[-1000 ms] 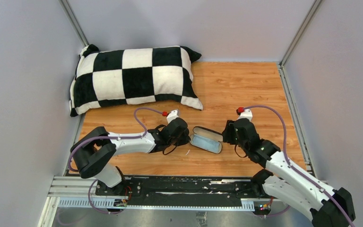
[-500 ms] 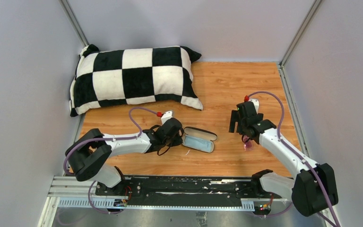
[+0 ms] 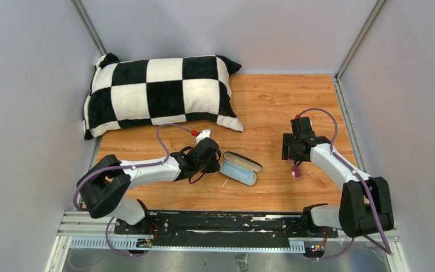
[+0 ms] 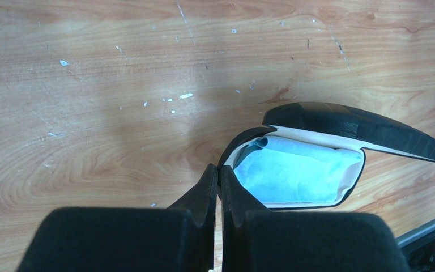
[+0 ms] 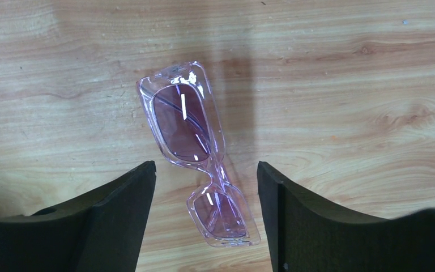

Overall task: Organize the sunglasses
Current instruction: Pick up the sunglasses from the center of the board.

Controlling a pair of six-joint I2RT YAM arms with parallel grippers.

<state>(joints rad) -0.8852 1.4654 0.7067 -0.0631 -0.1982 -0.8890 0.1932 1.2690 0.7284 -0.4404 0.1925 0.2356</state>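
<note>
The sunglasses point(image 5: 182, 122), with pink-purple lenses and a clear thick frame, lie flat on the wooden table; in the top view the sunglasses point(image 3: 297, 170) are at right of centre. My right gripper point(image 5: 207, 175) is open just above them, one finger on each side, and shows in the top view point(image 3: 293, 156). The black case point(image 4: 357, 127) lies open with a light blue cloth point(image 4: 294, 175) inside. My left gripper point(image 4: 219, 170) is shut on the case's left rim; in the top view the left gripper point(image 3: 217, 161) is beside the case point(image 3: 241, 168).
A black-and-white checkered pillow point(image 3: 158, 93) lies at the back left. Grey walls enclose the table on three sides. A black metal rail point(image 3: 204, 226) runs along the near edge.
My right arm has swung away from the case to the right and now sits over the sunglasses. My left gripper has drawn the open case a little to the left.
</note>
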